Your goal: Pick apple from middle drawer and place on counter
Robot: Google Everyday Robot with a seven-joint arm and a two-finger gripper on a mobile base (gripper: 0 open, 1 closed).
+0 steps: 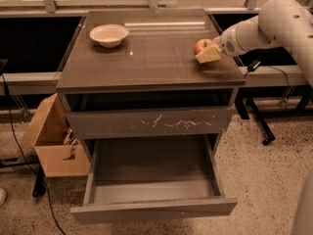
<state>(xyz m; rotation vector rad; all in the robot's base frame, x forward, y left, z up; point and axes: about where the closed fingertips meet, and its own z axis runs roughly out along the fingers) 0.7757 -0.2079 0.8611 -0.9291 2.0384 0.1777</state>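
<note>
The small red apple (200,46) is at the right side of the dark glossy counter (146,58), at or just above its surface. My gripper (204,51) reaches in from the right and is opening around the apple, with one yellowish finger (208,56) in front of it. The white arm (274,23) runs off to the upper right. The middle drawer (154,207) is pulled wide open below, and its shallow tray (151,165) holds nothing.
A white bowl (109,34) sits at the counter's back left. The closed drawer front with white scratch marks (146,124) is above the open drawer. An open cardboard box (51,141) stands on the floor at the left. A dark table leg (254,116) is at the right.
</note>
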